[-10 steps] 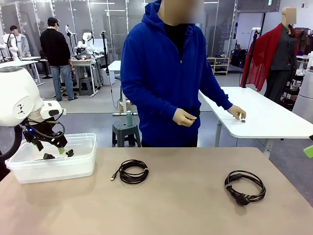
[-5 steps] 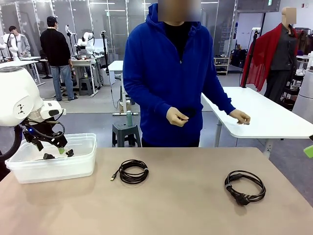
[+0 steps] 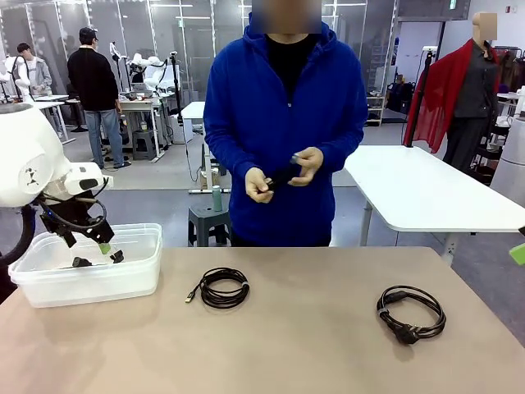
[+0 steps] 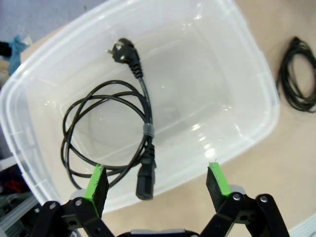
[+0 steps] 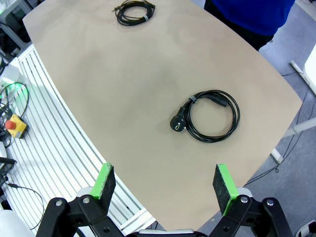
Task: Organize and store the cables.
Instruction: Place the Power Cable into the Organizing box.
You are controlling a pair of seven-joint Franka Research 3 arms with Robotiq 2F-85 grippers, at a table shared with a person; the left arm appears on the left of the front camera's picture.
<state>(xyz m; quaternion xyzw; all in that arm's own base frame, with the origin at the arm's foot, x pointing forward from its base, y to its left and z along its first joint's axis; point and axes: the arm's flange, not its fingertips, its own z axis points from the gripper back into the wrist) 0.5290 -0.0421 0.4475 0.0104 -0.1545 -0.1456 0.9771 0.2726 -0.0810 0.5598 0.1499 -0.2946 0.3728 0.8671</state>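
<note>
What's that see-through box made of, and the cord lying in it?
Box: looks like clear plastic, glossy; you see the table through its walls and light glints on it. Cord: black, matte, probably rubbery sheathing, bending in loose loops.

Three cameras on one table [image 3: 328,345].
Front view faces across toward the far side; left wrist looks closely down into the bin [image 4: 232,143]; right wrist, higher, shares the thin coil [image 5: 133,20] with it.
</note>
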